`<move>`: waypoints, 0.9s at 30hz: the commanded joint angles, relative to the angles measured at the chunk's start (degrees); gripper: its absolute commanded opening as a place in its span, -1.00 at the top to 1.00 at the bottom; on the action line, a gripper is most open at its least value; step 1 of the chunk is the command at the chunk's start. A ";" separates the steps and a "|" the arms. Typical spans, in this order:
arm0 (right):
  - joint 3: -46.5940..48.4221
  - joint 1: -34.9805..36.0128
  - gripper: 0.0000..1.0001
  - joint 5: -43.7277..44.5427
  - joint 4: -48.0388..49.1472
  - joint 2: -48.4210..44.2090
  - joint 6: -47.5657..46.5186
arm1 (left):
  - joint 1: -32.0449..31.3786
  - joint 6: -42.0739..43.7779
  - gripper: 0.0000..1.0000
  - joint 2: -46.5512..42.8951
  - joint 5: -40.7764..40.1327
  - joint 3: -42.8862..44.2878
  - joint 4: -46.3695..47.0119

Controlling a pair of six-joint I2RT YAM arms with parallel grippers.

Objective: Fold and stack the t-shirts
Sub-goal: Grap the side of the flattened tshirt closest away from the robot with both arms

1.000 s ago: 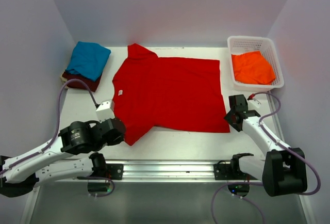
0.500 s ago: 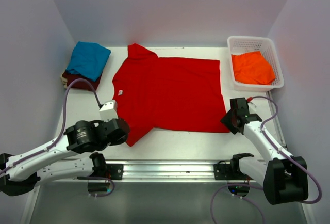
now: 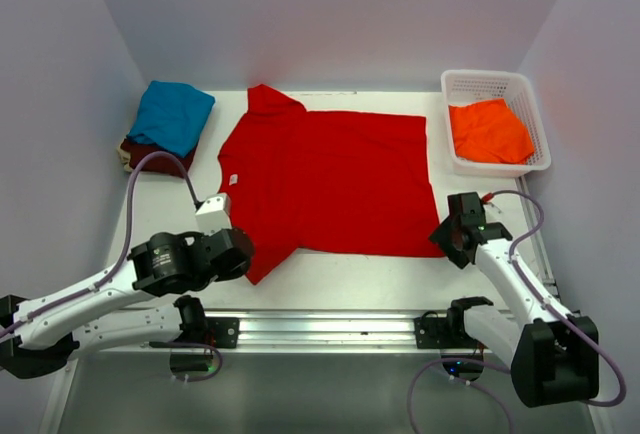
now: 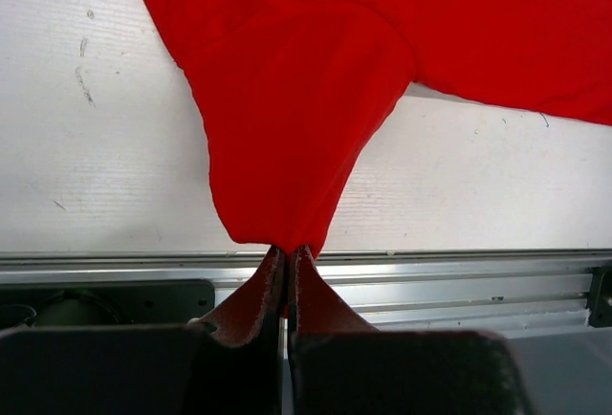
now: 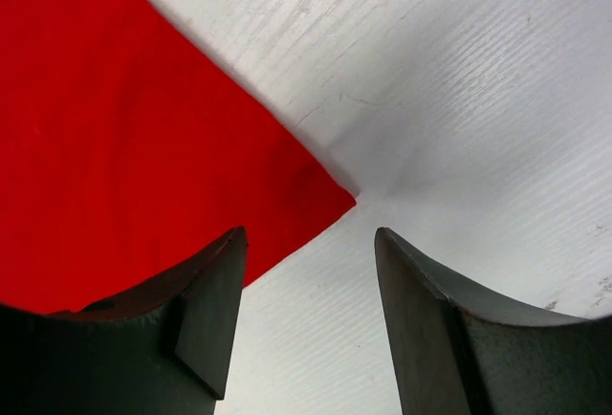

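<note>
Your left gripper [image 4: 287, 252] pinches the red t-shirt [image 3: 330, 179] by its sleeve. Your right gripper [image 5: 309, 235], spread, has reached the hem corner, so the fold is likely starting.

I worked in a lab test booth, not a home. My white table [image 3: 340, 276] sat inside plain pale walls [image 3: 330, 14]. My left arm [image 3: 90, 299] and right arm [image 3: 512, 276] were bolted by a metal rail [image 3: 330, 326] at the near edge, and cables [image 3: 157, 154] looped out of them.
</note>
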 commanded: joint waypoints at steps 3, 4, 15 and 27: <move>1.97 -0.24 -0.19 5.90 2.48 1.91 1.62 | -0.09 0.70 1.00 0.49 -1.56 0.30 2.22; 2.23 -0.24 -0.18 5.90 2.75 2.79 1.80 | -0.09 0.88 1.00 0.58 -1.56 0.38 2.22; -0.13 -0.33 0.38 3.71 7.76 8.51 1.89 | -0.09 -0.79 1.00 -1.09 -1.56 0.12 0.46; -2.51 -0.24 1.00 0.64 8.20 6.14 -0.66 | -0.09 -1.14 1.00 -1.26 -1.56 -0.58 0.29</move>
